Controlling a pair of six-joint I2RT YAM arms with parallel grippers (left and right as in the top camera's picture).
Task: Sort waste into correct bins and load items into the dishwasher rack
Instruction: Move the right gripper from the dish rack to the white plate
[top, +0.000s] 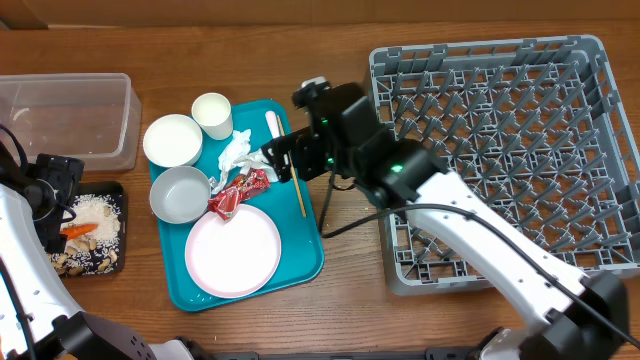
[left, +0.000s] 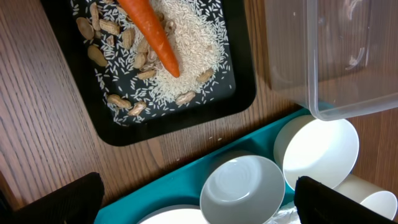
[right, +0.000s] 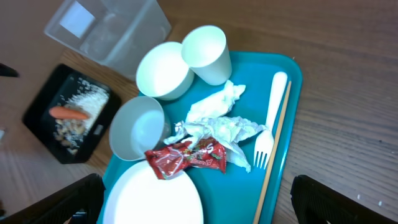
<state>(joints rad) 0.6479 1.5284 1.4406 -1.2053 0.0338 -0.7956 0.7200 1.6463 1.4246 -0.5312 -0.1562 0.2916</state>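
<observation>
The teal serving tray (top: 305, 255) holds a pink plate (top: 233, 250), a white bowl, a grey bowl, a white cup (top: 212, 113), a white fork (top: 272, 125), crumpled napkins (top: 235, 155) and a red wrapper (top: 238, 192). An orange carrot (top: 78, 230) lies on rice and nuts (left: 186, 62) in the black tray (top: 112, 262). The clear tub (top: 65, 115) stands behind it. My right gripper (right: 199, 199) hovers open over the napkins and chopstick. Over the black tray (left: 155, 124), my left gripper (left: 199, 199) is open, one bowl (left: 242, 190) between its fingers in view.
The grey dishwasher rack (top: 500, 150) fills the right side with nothing in it. A wooden chopstick (top: 298, 190) lies along the teal tray's right side, next to the fork (right: 270, 118). My right arm reaches from the front right across the rack's near left corner.
</observation>
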